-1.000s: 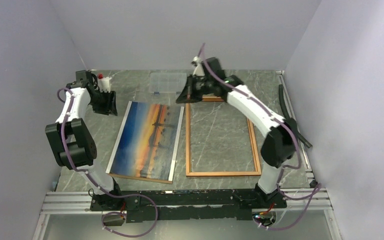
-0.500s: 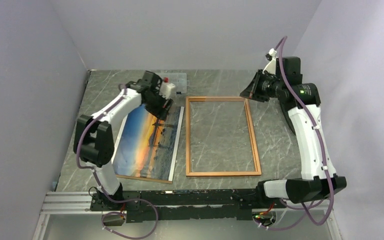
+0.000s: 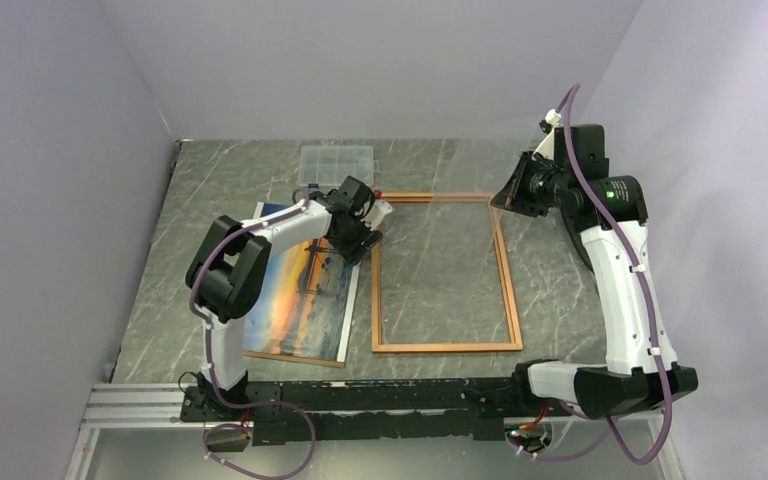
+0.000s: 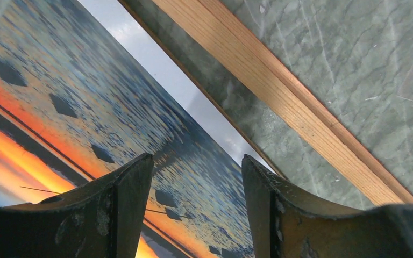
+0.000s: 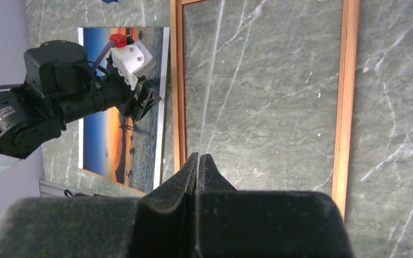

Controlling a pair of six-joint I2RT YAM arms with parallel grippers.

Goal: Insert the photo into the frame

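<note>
Photo (image 3: 295, 300): flat on the table (image 3: 220, 180), picture side up; just beside the frame's left bar, long edges nearly parallel; not yet inside the border.
Frame (image 3: 508, 280): flat on the table to the right of the photo; marble showing through its middle.
Left gripper (image 3: 368, 236): low over the far end of the photo's right edge, close to the frame's left bar; jaws spread, nothing between them; printed part of the photo under the gap in the wrist view; contact with the sheet impossible to tell.
Right gripper (image 3: 513, 196): raised near the frame's far right corner; jaws pressed together on the edge of a thin clear sheet.
Step in hand: by the look of it, the reach for the photo; pick-up not begun.
Next move: likely a descent onto that edge; calls for getting one finger under a thin glossy sheet lying flat, perhaps by tilting or nudging it; then a lift over the left bar and a square lay-down inside the border.
</note>
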